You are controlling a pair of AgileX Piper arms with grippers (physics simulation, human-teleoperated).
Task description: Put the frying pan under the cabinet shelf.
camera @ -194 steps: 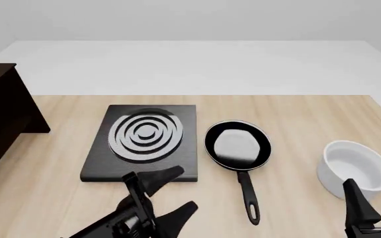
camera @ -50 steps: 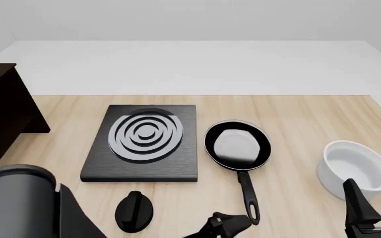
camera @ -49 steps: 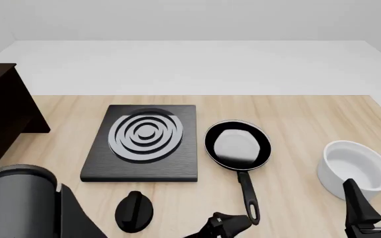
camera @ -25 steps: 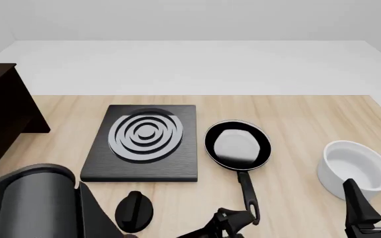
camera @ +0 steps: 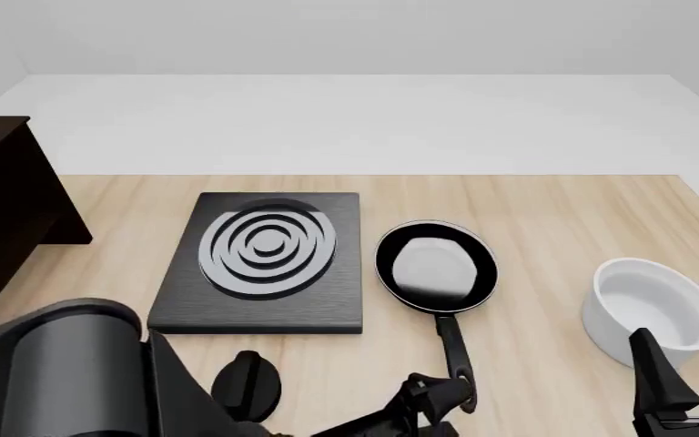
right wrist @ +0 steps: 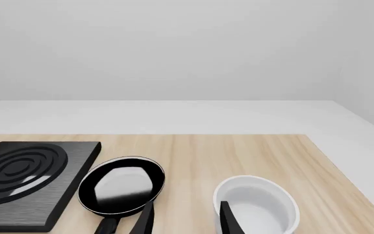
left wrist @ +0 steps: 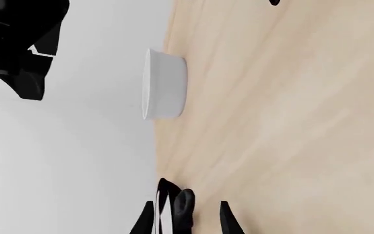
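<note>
Left gripper (camera: 437, 401): low at the near edge of the worktop (camera: 544, 228), its fingers spread, the fingertips right at the end of the frying pan's handle; the left wrist view shows a dark rounded piece between the two fingers, which appears to be the handle's end.
Right gripper (right wrist: 185, 217): fingers apart, holding nothing, parked near the white bowl (camera: 647, 305).
Frying pan (camera: 437, 266): flat on the worktop just right of the stove plate (camera: 265, 259), handle pointing toward the arms.
Cabinet shelf (camera: 4, 214): at the far left edge, well apart from the pan, beyond the stove plate.
Step in hand: taking hold of the handle, judged not yet closed on it.
Method: centre the handle between the fingers and seat them further up the handle, not on the tip, before closing.
Risk: the long handle gives leverage; a tip-only grip may let the pan droop or twist.
Obstacle: the black knob (camera: 247, 387) lies just left of the gripper; keep clear of it and the stove plate on the way left.
</note>
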